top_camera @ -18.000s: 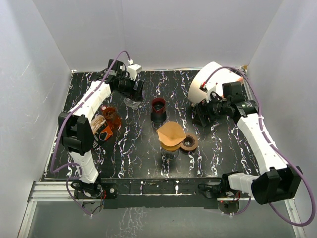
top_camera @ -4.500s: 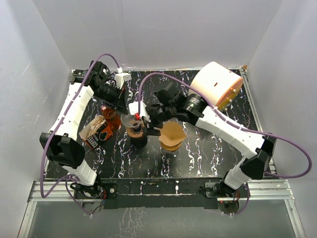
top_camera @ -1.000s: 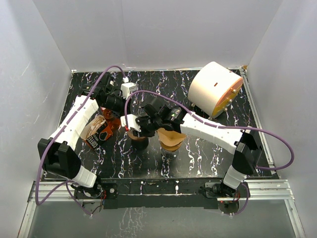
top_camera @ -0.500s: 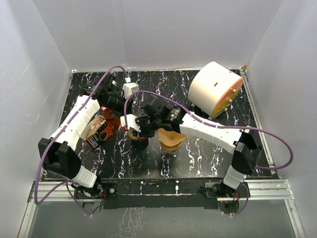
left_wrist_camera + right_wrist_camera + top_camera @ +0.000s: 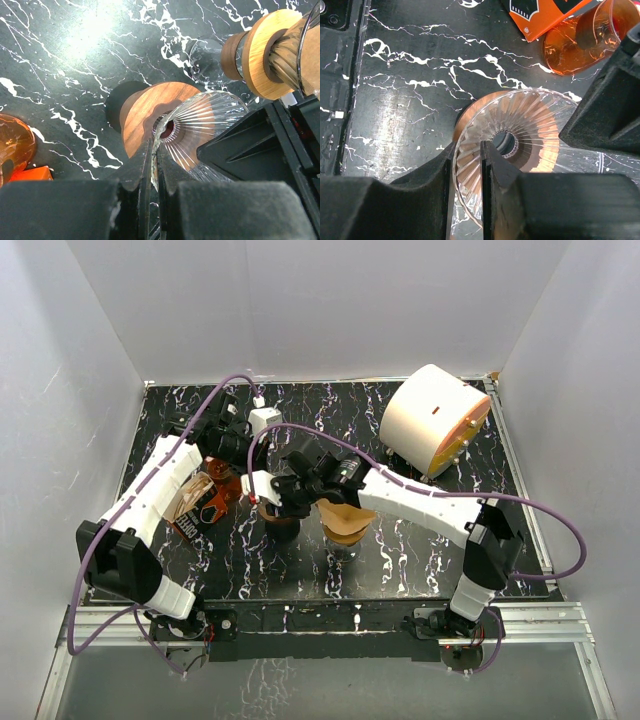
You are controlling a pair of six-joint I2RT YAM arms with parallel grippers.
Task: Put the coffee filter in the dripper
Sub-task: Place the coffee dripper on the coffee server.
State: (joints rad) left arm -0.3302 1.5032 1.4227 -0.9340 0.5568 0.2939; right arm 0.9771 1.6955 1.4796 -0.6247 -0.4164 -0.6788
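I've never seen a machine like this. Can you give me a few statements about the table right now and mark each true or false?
1. Both the left claw and the right claw pinch the rim of the glass dripper. True.
2. The brown paper filter is already inside the dripper. False: the dripper is empty and the filter sits beside it.
3. A big white drum sits near the table's far right corner. True.
4. The dripper lies flat on the bare table. False: it is over a wooden ring.
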